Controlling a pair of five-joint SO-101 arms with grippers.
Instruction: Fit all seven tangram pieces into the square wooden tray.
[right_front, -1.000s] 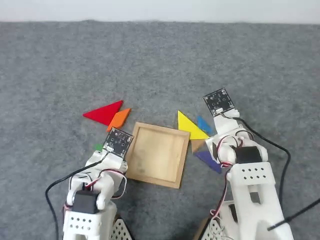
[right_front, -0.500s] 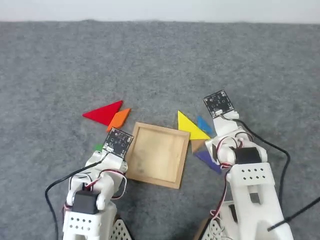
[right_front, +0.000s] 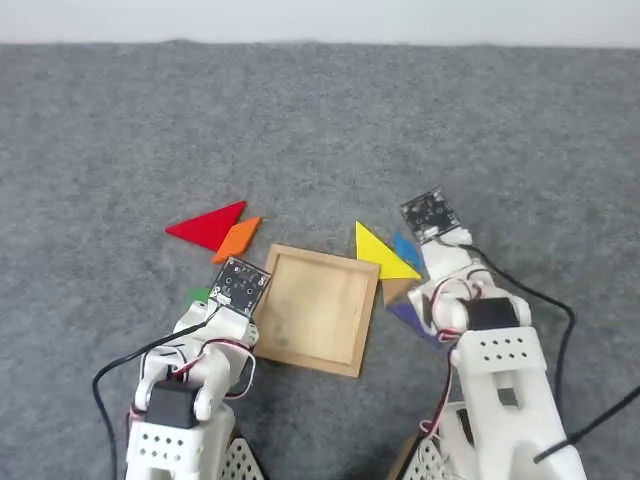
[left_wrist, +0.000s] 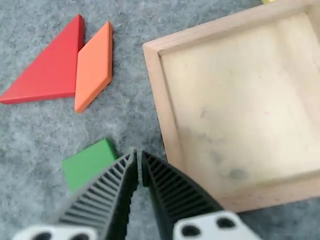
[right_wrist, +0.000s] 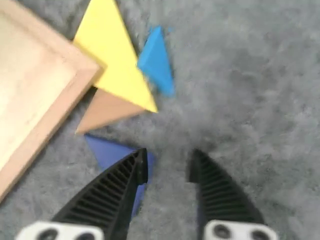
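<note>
High view: tangram set of seven pieces. The square wooden tray (right_front: 315, 308) is bare and every piece lies loose on the grey carpeted surface (right_front: 320, 130).

On the left arm's side of the tray we list a large red triangle (right_front: 210, 225), an orange parallelogram (right_front: 237, 238) touching it, and a green square (left_wrist: 87, 162) just beside the left claw (left_wrist: 137, 156), which is clenched on nothing. On the right arm's side are a large yellow triangle (right_wrist: 112, 57) at the tray's corner, a small light-blue triangle (right_wrist: 157, 60) just beside it, a tan triangle (right_wrist: 107, 112) partly under the yellow one, and a dark-blue triangle (right_wrist: 107, 150). The right claw (right_wrist: 167, 162) is released, one finger over the dark-blue piece's edge. We judge the first pick to be still ahead, probably the dark-blue triangle. The next move calls for centring the jaws across it, then lowering onto its thin edges.
</note>
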